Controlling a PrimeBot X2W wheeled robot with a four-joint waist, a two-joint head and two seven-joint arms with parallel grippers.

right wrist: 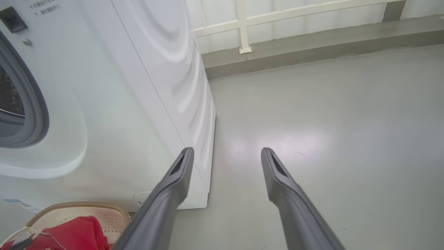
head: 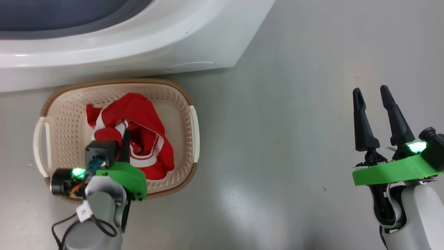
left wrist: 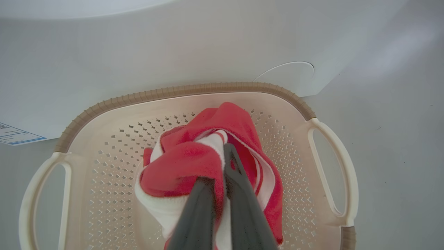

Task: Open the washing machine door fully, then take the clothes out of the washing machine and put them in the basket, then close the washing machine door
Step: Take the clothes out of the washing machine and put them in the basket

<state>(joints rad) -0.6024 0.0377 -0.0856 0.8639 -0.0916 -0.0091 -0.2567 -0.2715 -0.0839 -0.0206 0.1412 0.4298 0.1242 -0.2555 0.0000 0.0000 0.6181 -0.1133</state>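
While the left fingers (left wrist: 242, 194) clamp the red clothes (head: 145, 111) inside the basket (head: 114, 83), which sits on the floor (head: 277, 139) just before the washing machine (head: 138, 45), the right fingers (head: 362, 125) stand apart and empty.

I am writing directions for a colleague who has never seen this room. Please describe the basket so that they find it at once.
Find the big white washing machine; on the grey floor before its front stands the basket. It is cream plastic with perforated sides and a handle at each end. Its brown woven-look rim and the bright red clothes inside set it apart.
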